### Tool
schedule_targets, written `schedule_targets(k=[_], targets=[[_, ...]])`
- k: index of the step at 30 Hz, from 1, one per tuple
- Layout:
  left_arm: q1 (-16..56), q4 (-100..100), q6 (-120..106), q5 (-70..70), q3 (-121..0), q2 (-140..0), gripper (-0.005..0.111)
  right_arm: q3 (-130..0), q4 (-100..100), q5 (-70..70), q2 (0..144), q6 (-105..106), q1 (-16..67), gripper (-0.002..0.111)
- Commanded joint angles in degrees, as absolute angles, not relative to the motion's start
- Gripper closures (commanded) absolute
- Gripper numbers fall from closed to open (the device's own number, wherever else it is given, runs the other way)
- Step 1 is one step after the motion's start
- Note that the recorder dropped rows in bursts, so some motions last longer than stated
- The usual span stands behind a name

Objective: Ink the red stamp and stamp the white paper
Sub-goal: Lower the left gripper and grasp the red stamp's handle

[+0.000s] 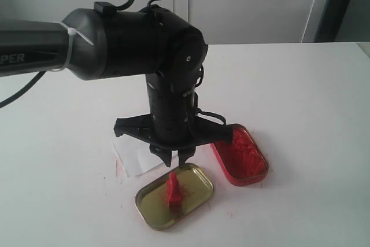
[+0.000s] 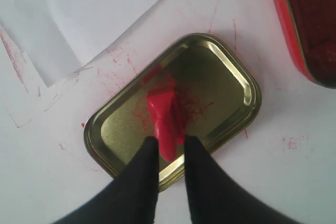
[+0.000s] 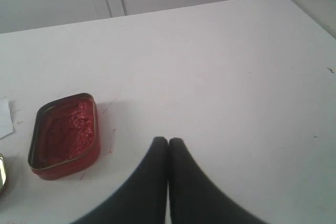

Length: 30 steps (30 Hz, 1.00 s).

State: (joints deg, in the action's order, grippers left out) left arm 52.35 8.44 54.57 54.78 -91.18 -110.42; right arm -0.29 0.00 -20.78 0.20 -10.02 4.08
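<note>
Right, the left gripper (image 1: 174, 160) points straight down over the gold lid (image 1: 151, 205), jaws slightly apart. The red stamp (image 1: 173, 188) stands upright on its block base in the middle of that lid, knob up. From the exterior view the black fingertips hover just above the knob and do not clamp it. The left wrist view shows the knob in the narrow gap between the two fingers (image 2: 140, 182). Red smears streak the lid's floor around the stamp's base. The white paper (image 1: 134, 155) lies flat on the table (image 1: 300, 96) at ten o'clock from the lid, just beside its rim. Its far edge is partly hidden behind the gripper's body. Thin red scratches mark the tabletop beside the sheet. At two o'clock from the lid, close by but apart, sits the open ink tin (image 1: 250, 180), full of rough red ink. Over on the other side, the right gripper (image 3: 168, 141) has its fingers pressed together on nothing. It hangs above bare white tabletop, with the ink tin nearby.
</note>
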Motion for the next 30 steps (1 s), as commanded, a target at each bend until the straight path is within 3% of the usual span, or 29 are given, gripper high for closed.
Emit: schedule_targets(k=[1, 30], targets=[[52.65, 7.92, 53.54, 56.11, -90.68, -110.49, 0.067, 0.0, 0.0, -19.98, 0.0, -9.59, 4.43, 0.108], [52.65, 6.42, 53.54, 54.86, -90.63, -117.66, 0.065, 0.0, 0.0, -19.98, 0.0, -9.59, 4.43, 0.108]])
